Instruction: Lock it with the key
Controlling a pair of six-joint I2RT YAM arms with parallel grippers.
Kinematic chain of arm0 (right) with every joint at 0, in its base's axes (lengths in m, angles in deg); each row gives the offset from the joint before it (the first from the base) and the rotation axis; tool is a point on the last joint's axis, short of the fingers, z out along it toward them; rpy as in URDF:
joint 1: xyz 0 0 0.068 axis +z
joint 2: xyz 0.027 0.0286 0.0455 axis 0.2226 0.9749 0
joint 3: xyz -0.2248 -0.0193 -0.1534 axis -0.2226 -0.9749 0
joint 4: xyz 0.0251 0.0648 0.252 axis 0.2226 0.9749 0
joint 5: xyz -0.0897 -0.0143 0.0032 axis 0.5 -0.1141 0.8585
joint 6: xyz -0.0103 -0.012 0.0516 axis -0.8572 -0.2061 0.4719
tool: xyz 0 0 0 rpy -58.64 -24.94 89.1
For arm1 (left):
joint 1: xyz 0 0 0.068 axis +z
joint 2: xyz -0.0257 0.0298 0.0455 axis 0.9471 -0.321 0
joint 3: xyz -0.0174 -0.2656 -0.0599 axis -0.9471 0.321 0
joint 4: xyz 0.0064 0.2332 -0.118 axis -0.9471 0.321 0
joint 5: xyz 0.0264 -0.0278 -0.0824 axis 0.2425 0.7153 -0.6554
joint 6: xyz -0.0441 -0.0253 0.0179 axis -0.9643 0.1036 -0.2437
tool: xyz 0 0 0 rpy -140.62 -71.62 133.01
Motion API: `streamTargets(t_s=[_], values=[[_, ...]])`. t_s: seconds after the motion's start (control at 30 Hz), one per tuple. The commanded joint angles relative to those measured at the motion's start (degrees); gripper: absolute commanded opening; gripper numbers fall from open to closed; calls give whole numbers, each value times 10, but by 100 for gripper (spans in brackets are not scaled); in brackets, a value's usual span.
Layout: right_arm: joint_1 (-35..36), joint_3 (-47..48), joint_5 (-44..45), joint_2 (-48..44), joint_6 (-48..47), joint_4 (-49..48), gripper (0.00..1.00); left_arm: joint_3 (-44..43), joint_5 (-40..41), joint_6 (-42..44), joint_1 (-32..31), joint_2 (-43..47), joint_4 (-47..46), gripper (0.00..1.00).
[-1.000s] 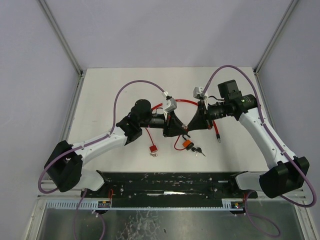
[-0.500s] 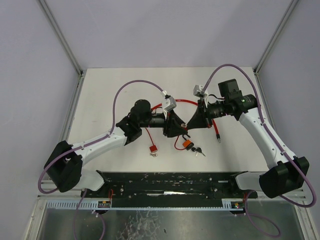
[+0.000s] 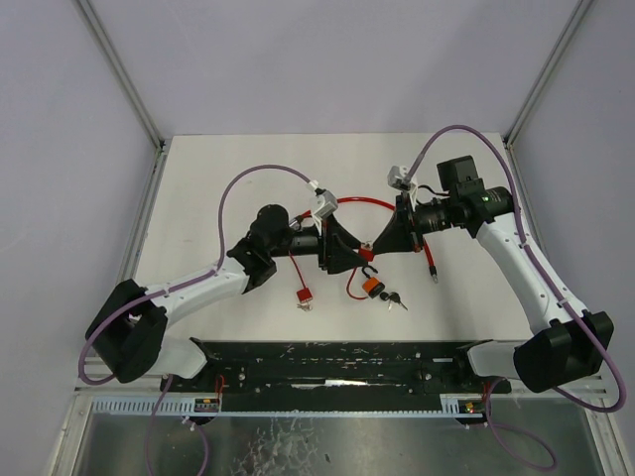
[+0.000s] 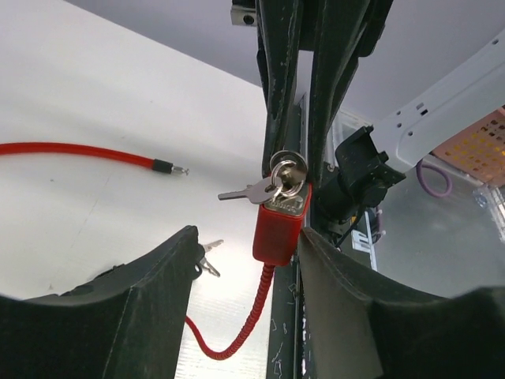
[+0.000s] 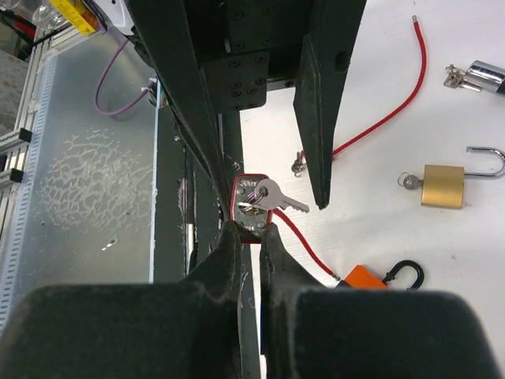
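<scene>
Right end effector (image 5: 249, 234) is pressed together, pinching the red padlock (image 4: 281, 230) clear of the desk, prob. to steady it. Key (image 4: 249, 191) sits in the keyhole. Left end effector (image 4: 246, 249) is spread, lock btwn its tips, likely ready to take the key.

Open brass padlock (image 5: 440, 186), orange padlock (image 3: 372, 288), white table (image 3: 198, 198)

No legible text, brand or number; none on the red padlock (image 4: 280, 229)
</scene>
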Motion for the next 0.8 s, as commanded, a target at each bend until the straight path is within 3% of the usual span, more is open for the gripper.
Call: streamTargets(t_s=[0.0,0.4,0.77], values=[[-9,15,-40,-6,12,-10,0,22,-10,-67,6,7,-139,53],[-13,10,-58,-3,26,-23,0,24,-16,-147,1,-36,-219,46],[-13,1,-55,-4,25,-24,0,10,-39,-168,-2,-58,-243,31]])
